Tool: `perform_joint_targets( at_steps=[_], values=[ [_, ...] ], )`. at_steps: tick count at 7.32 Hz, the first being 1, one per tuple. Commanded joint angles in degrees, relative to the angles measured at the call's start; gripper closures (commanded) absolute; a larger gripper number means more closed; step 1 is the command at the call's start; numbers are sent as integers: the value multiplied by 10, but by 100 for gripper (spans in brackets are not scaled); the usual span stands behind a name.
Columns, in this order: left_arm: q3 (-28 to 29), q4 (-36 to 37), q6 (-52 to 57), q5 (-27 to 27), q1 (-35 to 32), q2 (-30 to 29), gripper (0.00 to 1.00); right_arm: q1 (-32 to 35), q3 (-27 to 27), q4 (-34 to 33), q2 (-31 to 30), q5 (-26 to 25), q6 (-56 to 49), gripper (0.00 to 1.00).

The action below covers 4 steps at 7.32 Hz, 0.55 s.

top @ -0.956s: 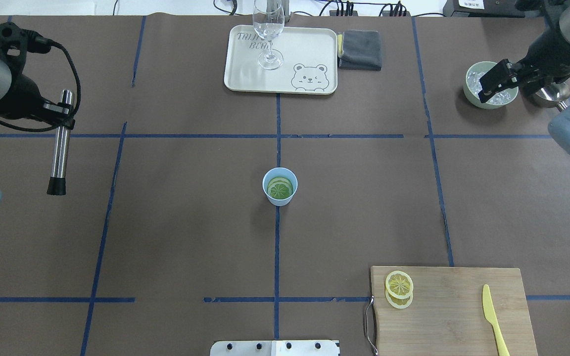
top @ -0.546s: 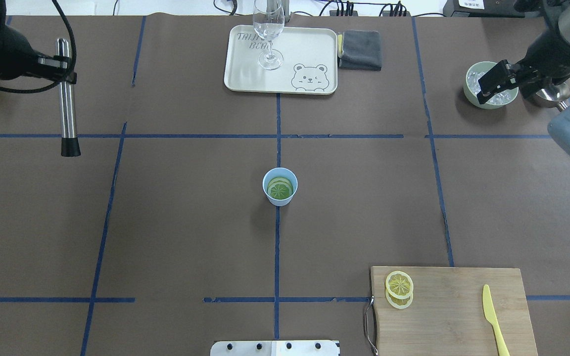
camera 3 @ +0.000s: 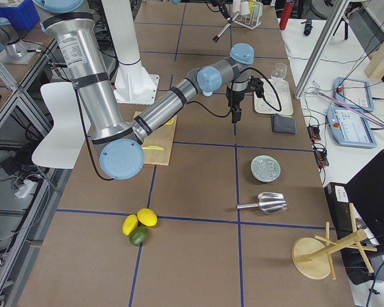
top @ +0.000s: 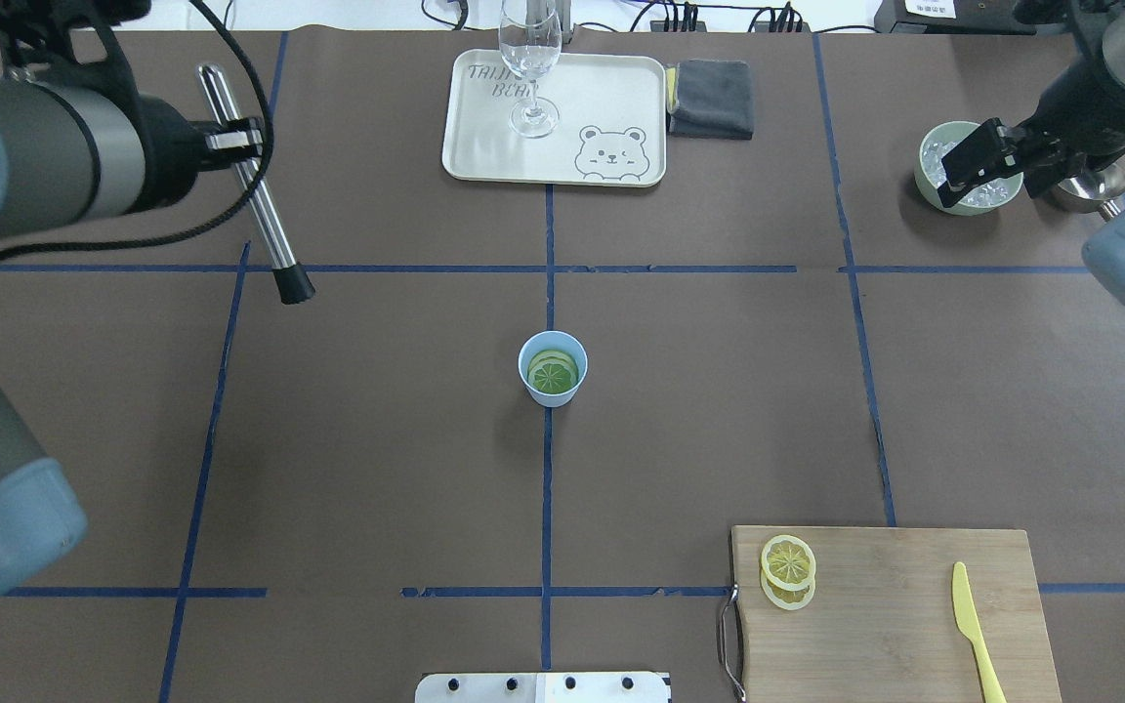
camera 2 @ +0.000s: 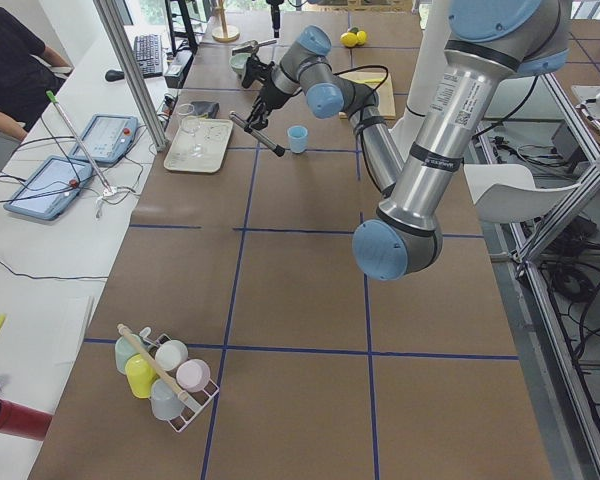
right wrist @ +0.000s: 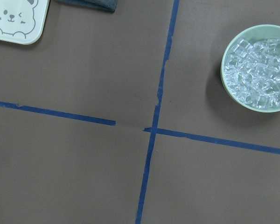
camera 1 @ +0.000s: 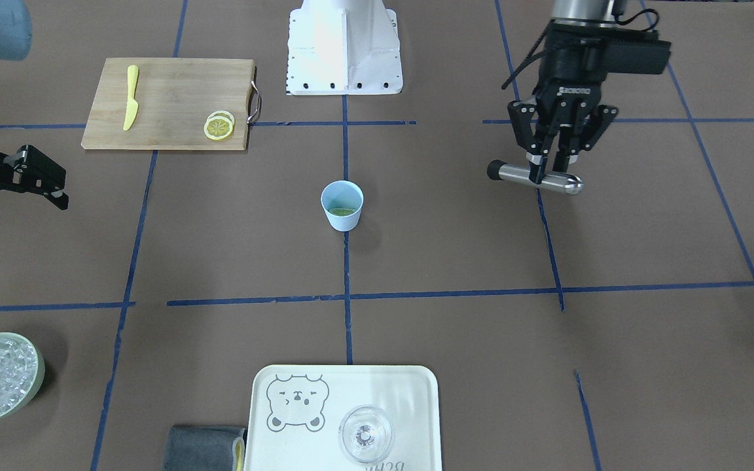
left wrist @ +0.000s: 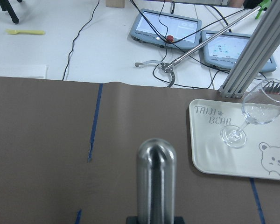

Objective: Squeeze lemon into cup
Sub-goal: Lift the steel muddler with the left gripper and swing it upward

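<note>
Overhead view, well left of the cup (top: pixel 553 398): left gripper (top: pixel 235 137) pinches a steel muddler (top: pixel 265 215) — held aloft; lemon slices (top: pixel 553 373) already lie inside the cup; pressing them seemingly remains; far right — right gripper (top: pixel 973 166) hangs spread, empty.

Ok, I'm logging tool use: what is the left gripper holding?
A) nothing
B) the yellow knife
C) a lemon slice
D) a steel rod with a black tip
D: the left gripper is shut on the steel rod, while the yellow knife lies on the cutting board.
</note>
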Motion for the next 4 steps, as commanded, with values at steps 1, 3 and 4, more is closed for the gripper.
perform_joint_targets(
  at_steps=[1,3,4],
  values=[
    [-32,-5,-62,98,68,-5,100,1,1,-1,-2,2,3,0],
    [-17,-111,-37,102,71,-10,100,1,1,0,-2,9,14,0],
    [-6,-164,-4,102,72,-7,100,1,1,0,-1,10,19,0]
  ],
)
